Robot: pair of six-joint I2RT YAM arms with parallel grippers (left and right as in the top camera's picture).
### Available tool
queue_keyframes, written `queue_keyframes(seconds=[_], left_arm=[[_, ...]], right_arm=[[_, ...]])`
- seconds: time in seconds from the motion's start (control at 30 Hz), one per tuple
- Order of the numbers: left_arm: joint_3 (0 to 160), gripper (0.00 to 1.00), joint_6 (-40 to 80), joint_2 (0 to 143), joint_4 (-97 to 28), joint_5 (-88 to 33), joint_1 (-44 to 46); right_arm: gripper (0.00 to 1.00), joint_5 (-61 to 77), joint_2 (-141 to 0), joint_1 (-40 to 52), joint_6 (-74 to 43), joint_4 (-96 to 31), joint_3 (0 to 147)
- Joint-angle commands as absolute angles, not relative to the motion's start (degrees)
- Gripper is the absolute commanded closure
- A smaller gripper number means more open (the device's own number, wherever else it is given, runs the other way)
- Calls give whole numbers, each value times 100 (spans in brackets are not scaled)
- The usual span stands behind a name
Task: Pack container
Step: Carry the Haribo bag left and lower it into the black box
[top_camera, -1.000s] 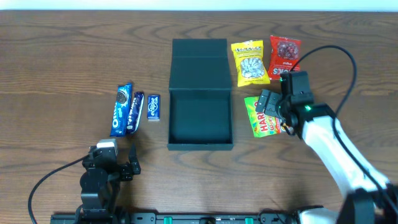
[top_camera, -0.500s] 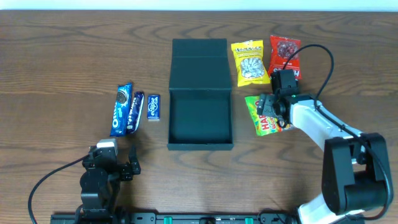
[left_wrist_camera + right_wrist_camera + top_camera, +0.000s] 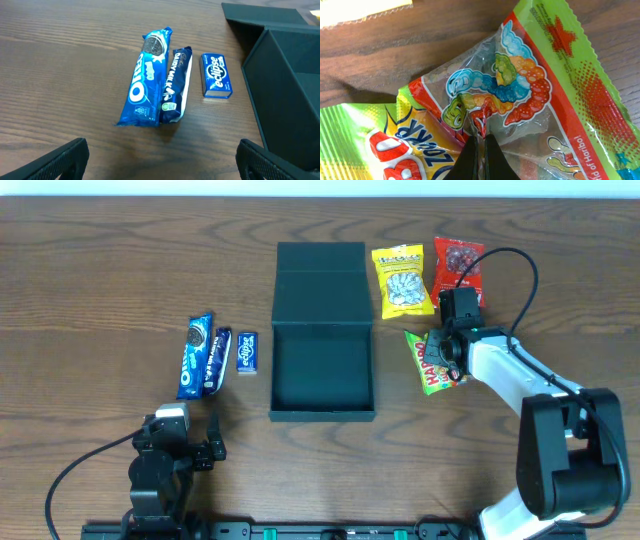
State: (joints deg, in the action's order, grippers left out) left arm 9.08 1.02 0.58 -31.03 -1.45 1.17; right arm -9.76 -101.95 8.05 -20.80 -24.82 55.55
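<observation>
Beside one container (image 3: 321,280) — five packets (image 3: 194,357); right pincer (image 3: 479,144) pinches one gummy bag (image 3: 520,95)

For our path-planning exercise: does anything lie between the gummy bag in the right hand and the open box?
Nothing visible does. The right hand pinches the gummy bag right of the container; only bare table lies between them. The yellow packet and red packet sit farther back, off that line.

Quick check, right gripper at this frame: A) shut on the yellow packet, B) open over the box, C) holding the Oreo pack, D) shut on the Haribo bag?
D: the right wrist view shows the right gripper closed on a pinched fold of the Haribo bag.
</observation>
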Motion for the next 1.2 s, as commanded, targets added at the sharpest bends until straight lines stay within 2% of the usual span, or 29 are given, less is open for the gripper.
queue_keyframes(seconds=[0.0, 0.23, 0.57, 0.77, 0.97, 1.17], left_arm=[[832, 5, 19, 25, -3085, -104, 89], [832, 5, 19, 25, -3083, -104, 89], [832, 5, 19, 25, -3085, -104, 89], [832, 5, 19, 25, -3085, -104, 89], [832, 5, 19, 25, -3085, -104, 89], [832, 5, 19, 25, -3085, -104, 89]], right_arm=[[99, -432, -10331, 790, -2071, -2783, 5413], [99, -355, -9360, 794, -2067, -3216, 5424], [99, 349, -7242, 917, -1962, -3190, 5435], [99, 609, -6705, 1732, -1581, -2582, 5494], [99, 1081, -6851, 2821, -148, -1756, 5579], [99, 1100, -7126, 3382, 344, -1507, 5581]])
